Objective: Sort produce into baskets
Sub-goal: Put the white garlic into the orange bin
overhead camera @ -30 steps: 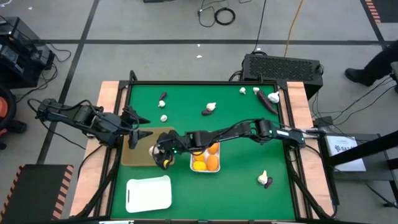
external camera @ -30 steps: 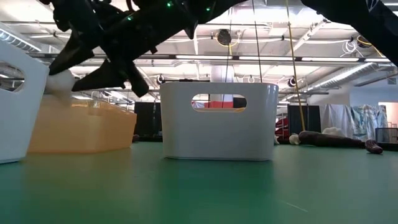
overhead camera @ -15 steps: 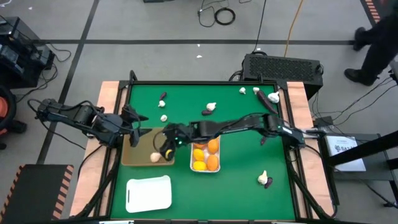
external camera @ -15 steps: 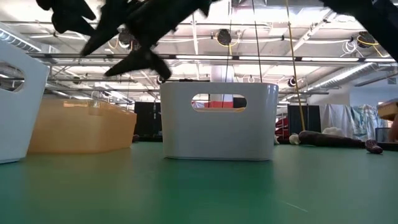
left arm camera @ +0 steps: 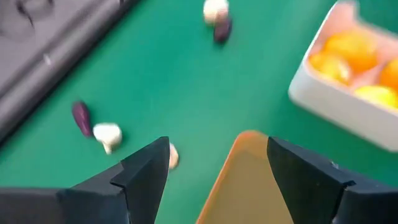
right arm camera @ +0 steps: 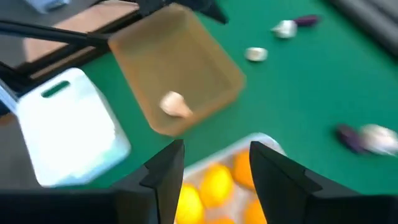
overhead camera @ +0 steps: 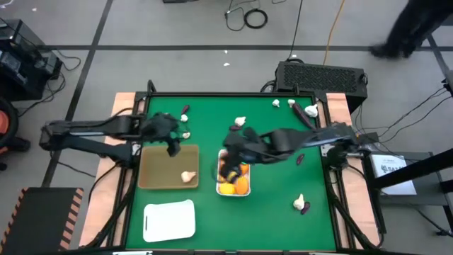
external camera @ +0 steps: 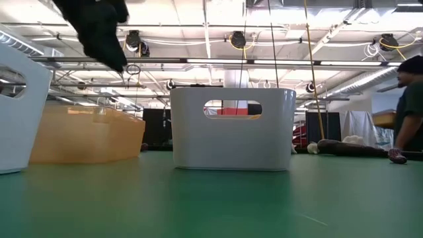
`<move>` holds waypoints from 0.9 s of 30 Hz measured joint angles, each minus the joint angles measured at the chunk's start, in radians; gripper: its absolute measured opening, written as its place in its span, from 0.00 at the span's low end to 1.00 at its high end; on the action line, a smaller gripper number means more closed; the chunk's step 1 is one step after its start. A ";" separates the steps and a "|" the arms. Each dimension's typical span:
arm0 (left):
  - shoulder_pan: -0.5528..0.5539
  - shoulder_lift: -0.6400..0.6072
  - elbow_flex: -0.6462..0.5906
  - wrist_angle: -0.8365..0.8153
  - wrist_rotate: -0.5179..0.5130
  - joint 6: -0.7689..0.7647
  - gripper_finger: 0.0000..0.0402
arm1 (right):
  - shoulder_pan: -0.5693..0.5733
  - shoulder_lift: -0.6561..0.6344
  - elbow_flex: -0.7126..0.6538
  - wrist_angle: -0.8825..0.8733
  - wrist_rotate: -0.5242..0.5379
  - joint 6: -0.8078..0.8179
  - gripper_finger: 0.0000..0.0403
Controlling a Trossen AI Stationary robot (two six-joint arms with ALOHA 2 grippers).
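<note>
Hovering at frame centre over the white basket (overhead camera: 233, 185) of orange fruit (overhead camera: 241, 185), the right gripper (overhead camera: 228, 167) is seen parted and empty; the left gripper (overhead camera: 172, 146), spread and empty, is held above the tan basket (overhead camera: 159, 173), where one garlic bulb (overhead camera: 187, 176) lies. Collision between the nearby arms is judged possible, and scattered produce (overhead camera: 240, 122) at upper centre may be knocked.

Green table (overhead camera: 269, 205): tan basket (overhead camera: 157, 172), two white baskets (overhead camera: 169, 220), scattered produce (overhead camera: 302, 204).

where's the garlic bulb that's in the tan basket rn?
High view: the garlic bulb lies inside the tan basket, in its near right corner, just left of the white basket of oranges.
</note>
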 joint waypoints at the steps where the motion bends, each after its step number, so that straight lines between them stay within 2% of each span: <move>1: 0.033 0.036 0.000 0.000 0.030 0.007 0.69 | 0.020 -0.022 0.000 -0.046 0.037 0.019 0.42; 6: 0.181 0.213 0.000 0.091 0.064 0.062 0.69 | 0.139 -0.108 0.000 -0.324 0.243 0.132 0.38; 10: 0.279 0.324 0.000 0.140 0.139 -0.028 0.69 | 0.223 -0.169 -0.005 -0.510 0.313 0.291 0.35; 14: 0.324 0.411 0.000 0.141 0.183 -0.168 0.69 | 0.285 -0.278 -0.097 -0.470 0.406 0.256 0.33; 17: 0.330 0.456 0.000 0.143 0.165 -0.245 0.69 | 0.297 -0.366 -0.191 -0.504 0.413 0.271 0.32; 23: 0.329 0.518 0.000 0.152 0.109 -0.342 0.69 | 0.297 -0.584 -0.474 -0.464 0.435 0.267 0.30; 27: 0.329 0.558 0.000 0.179 0.101 -0.410 0.69 | 0.296 -0.730 -0.662 -0.377 0.437 0.261 0.30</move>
